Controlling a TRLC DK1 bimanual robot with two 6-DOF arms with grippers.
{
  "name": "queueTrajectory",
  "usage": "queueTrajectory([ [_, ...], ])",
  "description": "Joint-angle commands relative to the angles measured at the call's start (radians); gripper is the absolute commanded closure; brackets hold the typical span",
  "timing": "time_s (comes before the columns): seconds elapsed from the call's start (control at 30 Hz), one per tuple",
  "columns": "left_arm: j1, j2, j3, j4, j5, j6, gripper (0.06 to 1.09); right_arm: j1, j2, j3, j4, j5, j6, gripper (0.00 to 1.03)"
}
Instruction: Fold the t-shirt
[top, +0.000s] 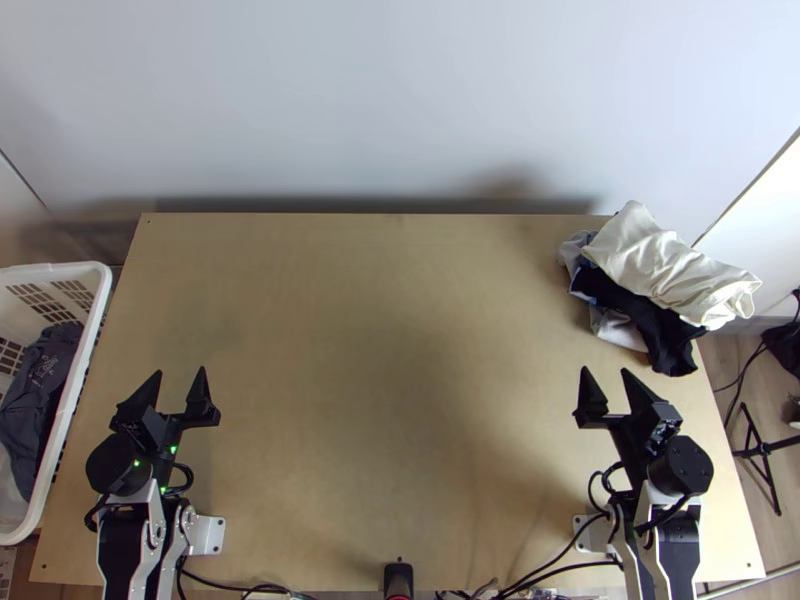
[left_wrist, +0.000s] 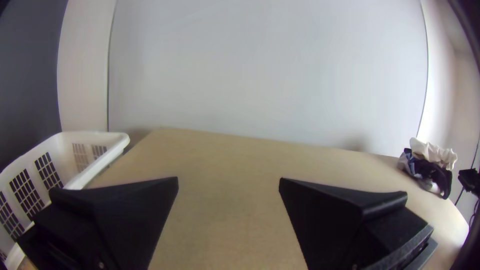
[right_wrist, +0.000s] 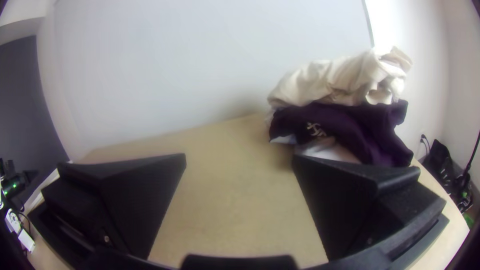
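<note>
In the top view my left gripper stands open over the table's near left part, with nothing between its fingers. The left wrist view shows that gripper with its fingers wide apart. My right gripper, also open and holding nothing, is over the near right part, just below a heap of clothes. In the right wrist view the gripper has bare table between its fingers. The heap lies bunched at the far right corner: a cream cloth on top, a dark cloth beneath, lighter cloth under both. Which piece is a t-shirt I cannot tell.
A white basket with dark grey cloth in it stands along the left edge of the wooden table. A pale wall rises behind the far edge. Black cables run along the near edge.
</note>
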Motion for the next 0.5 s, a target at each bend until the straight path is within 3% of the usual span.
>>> queueTrajectory([
  [0.0,-0.007,0.004,-0.001,-0.001,0.0,0.002,0.1,0.019,0.0,0.0,0.003,0.0,0.002,0.04],
  [0.23,-0.051,-0.002,0.001,0.002,0.001,-0.006,0.1,0.059,0.0,0.002,0.005,0.0,0.025,0.04],
  [0.47,-0.027,-0.002,0.003,0.008,0.0,-0.044,0.1,0.019,0.0,0.002,0.011,0.0,0.02,0.04],
])
